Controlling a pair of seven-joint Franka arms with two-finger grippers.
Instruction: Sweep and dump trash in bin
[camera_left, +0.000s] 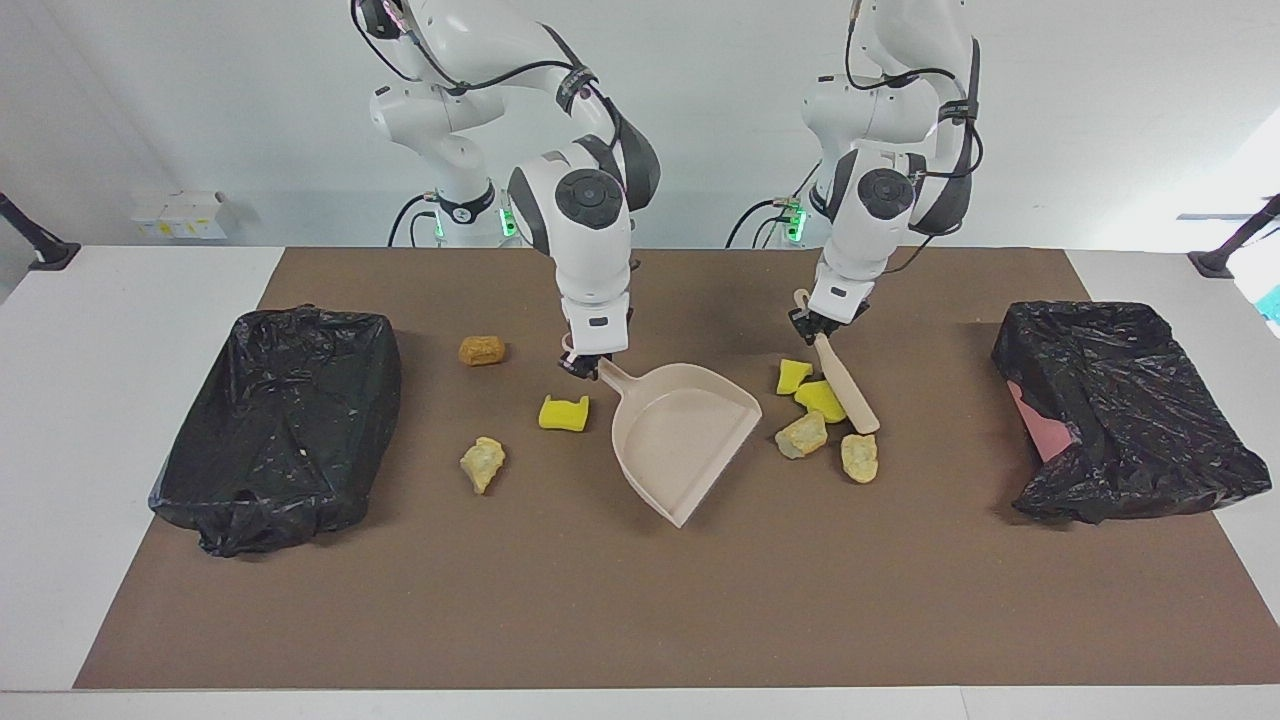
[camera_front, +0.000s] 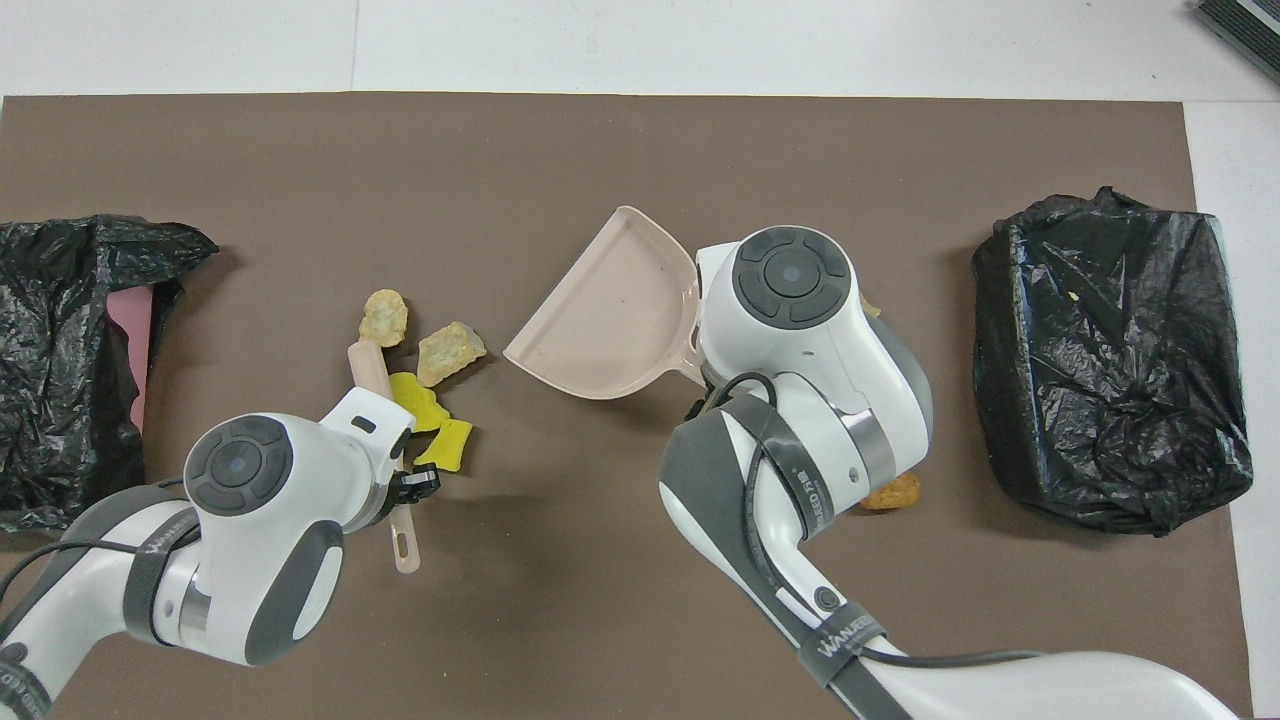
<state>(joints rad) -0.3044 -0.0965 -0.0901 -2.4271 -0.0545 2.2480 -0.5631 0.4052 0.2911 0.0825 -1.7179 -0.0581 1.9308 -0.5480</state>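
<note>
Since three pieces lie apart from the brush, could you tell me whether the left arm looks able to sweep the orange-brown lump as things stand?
Probably not directly: the dustpan, held by the right gripper, lies between the left gripper's brush and the orange-brown lump.

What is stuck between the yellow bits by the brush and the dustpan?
Nothing visible. The four trash lumps lie bunched beside the brush, and only bare brown mat separates them from the dustpan mouth turned toward them.
</note>
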